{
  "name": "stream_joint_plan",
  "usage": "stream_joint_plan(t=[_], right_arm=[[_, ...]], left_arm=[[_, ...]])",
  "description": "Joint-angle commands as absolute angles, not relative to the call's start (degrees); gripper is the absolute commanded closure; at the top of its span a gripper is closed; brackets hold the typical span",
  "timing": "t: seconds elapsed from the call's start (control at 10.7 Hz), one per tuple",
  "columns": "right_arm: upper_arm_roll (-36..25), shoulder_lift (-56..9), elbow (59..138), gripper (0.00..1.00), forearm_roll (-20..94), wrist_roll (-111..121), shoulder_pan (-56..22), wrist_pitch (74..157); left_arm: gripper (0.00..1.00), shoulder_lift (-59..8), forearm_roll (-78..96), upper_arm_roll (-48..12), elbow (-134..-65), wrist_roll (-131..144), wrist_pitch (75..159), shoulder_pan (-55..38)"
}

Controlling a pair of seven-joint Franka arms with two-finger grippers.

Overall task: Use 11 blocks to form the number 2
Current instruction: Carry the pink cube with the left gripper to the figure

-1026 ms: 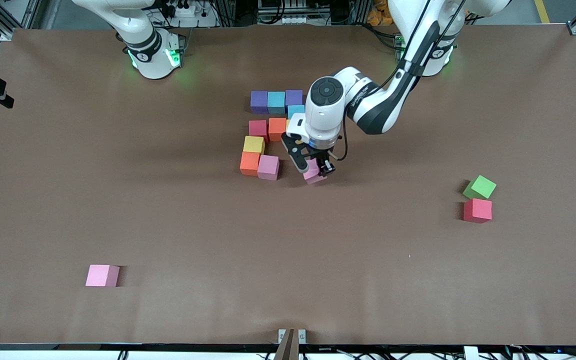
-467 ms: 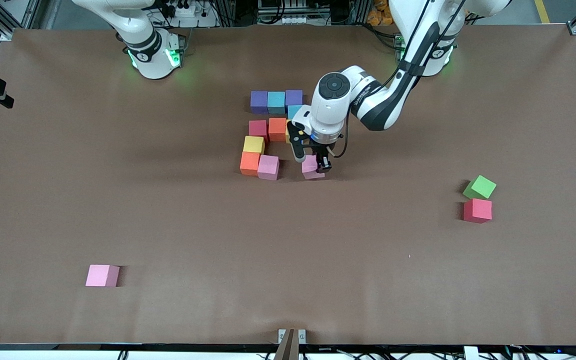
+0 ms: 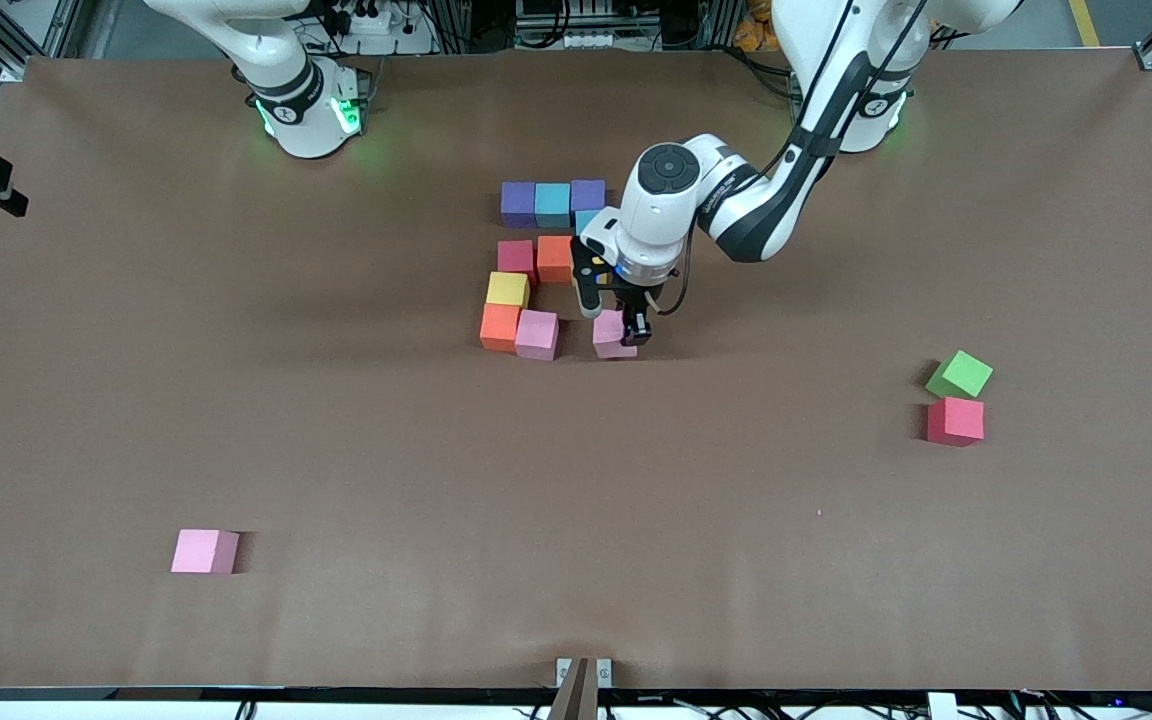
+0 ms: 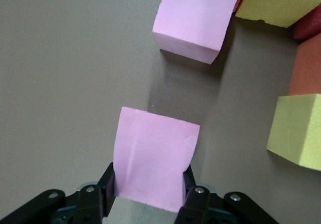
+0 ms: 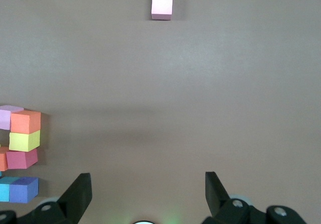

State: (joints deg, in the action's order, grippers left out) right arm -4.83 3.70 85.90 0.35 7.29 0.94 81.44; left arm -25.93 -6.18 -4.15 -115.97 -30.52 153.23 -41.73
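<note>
the brown table [image 3: 336,440] carries the unfinished number 2 [image 3: 536,270], two rows of touching blocks plus an orange [image 3: 499,327] and a pink one [image 3: 537,334] starting the row nearest the front camera. the left gripper [image 3: 618,325] clamps a light pink block [image 3: 612,340] [image 4: 153,156] just beside that pink one, a gap between them. the right gripper [image 5: 145,191] waits, fingers spread wide. a stray pink cube [image 3: 204,551] lies well apart, toward the right arm's end.

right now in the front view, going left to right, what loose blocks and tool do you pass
lone pink block → orange block → pink block → left tool gripping a pink block → red block with the green block above it
</note>
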Motion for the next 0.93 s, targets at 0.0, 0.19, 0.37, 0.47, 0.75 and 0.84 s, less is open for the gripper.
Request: stream_joint_plan(t=[0.0, 0.19, 0.37, 0.47, 0.75, 0.84], right_arm=[[-4.48, 2.81, 84.29, 0.00, 1.32, 6.86, 1.84, 80.86], [-4.48, 2.81, 84.29, 0.00, 1.41, 6.86, 1.84, 80.86], [-4.48, 2.81, 84.29, 0.00, 1.41, 6.86, 1.76, 80.86], [-4.40, 2.73, 84.29, 0.00, 1.41, 6.86, 1.76, 80.86], [-4.40, 2.72, 84.29, 0.00, 1.41, 6.86, 1.76, 80.95], [-4.39, 2.72, 84.29, 0.00, 1.41, 6.86, 1.76, 81.03]], left_arm=[[0.94, -27.15, -7.12, -5.01, -116.02, -31.29, 156.26, -41.04], [0.95, -27.68, -6.68, -5.01, -115.06, -31.12, 156.36, -41.04], [0.95, -28.04, -5.37, -5.10, -114.17, -31.11, 156.44, -41.04], [0.95, -28.39, -4.32, -5.10, -113.82, -31.11, 156.45, -41.22], [0.94, -29.96, -4.22, -5.71, -111.98, -31.03, 156.45, -41.22], [0.94, -30.23, -4.22, -6.15, -111.80, -30.76, 156.71, -41.22]])
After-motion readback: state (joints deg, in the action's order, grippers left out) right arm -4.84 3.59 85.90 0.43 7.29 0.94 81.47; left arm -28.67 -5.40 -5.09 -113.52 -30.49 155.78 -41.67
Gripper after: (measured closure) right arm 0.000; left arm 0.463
